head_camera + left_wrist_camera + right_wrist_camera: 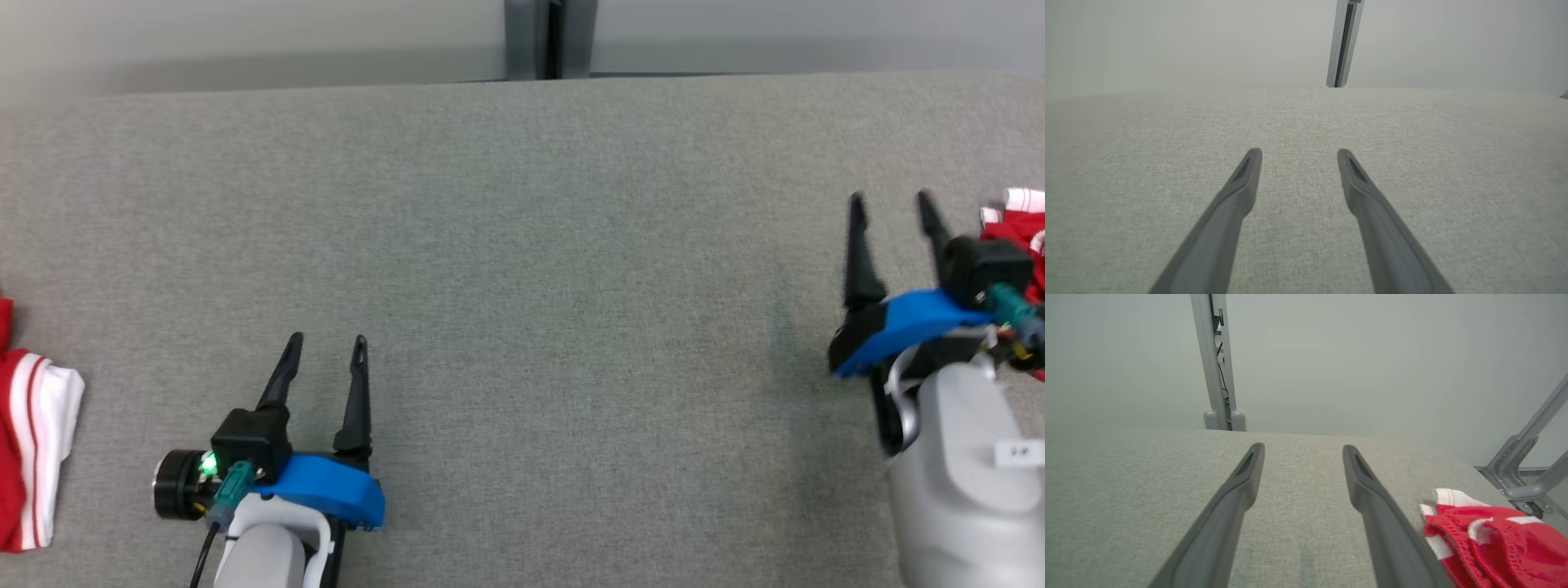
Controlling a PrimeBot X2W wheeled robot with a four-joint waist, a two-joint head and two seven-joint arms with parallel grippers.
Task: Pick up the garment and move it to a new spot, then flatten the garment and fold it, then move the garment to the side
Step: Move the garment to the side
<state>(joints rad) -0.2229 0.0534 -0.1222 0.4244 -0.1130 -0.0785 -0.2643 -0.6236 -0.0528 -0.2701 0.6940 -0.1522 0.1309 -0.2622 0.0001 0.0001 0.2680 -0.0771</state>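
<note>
A crumpled red garment [1015, 231] with white trim lies at the table's far right edge, partly hidden behind my right wrist. In the right wrist view the garment [1488, 539] sits just right of my right finger, apart from it. My right gripper [889, 199] [1303, 451] stands open with nothing but bare cloth tabletop between its fingers. My left gripper [326, 340] [1298, 155] is open at the lower left over the bare grey table [571, 286], holding nothing.
A second red-and-white cloth [33, 441] lies at the table's left edge, left of my left gripper. A metal post [551, 37] stands behind the table's far edge against the pale wall. A grey metal frame [1531, 469] rises beyond the table's right end.
</note>
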